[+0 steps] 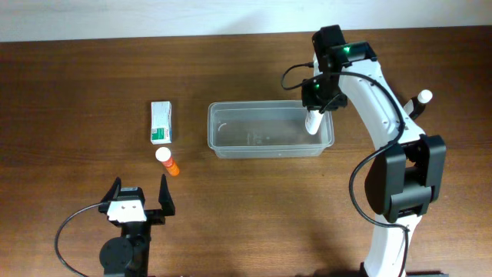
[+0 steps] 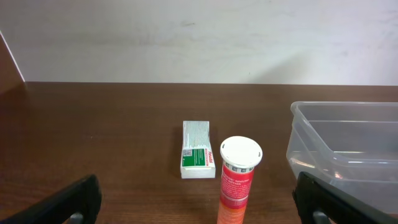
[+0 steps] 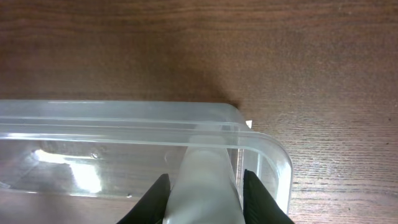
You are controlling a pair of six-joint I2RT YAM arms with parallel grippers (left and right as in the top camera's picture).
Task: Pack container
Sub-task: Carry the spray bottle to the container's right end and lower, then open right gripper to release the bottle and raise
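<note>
Overhead: the clear container (image 1: 269, 152) sits mid-table, long side left to right. The right gripper (image 1: 316, 115) hangs over its right end, jaws clamped on a white tube (image 1: 313, 125) that tilts down inside the tub near the right wall. Well to the container's left lies a green-and-white box (image 1: 161, 122), and just below the box an orange tube (image 1: 167, 161) with a white cap, standing upright. The left gripper (image 1: 139, 197) is low at the near edge, jaws spread wide, nothing between them. A small black bottle with a white cap stands by the right arm, partly hidden. Left wrist: both dark fingers (image 2: 73, 200) frame the bottom corners, far apart; the orange tube stands straight ahead, cap up, the box just behind and left of it, apart from it, and the container's rounded corner at right. Right wrist: two black fingers (image 3: 151, 203) press either side of the white tube, which rises toward the container's corner rim; whether it touches the wall, I cannot tell. Brown wood table (image 3: 186, 50) beyond.
</note>
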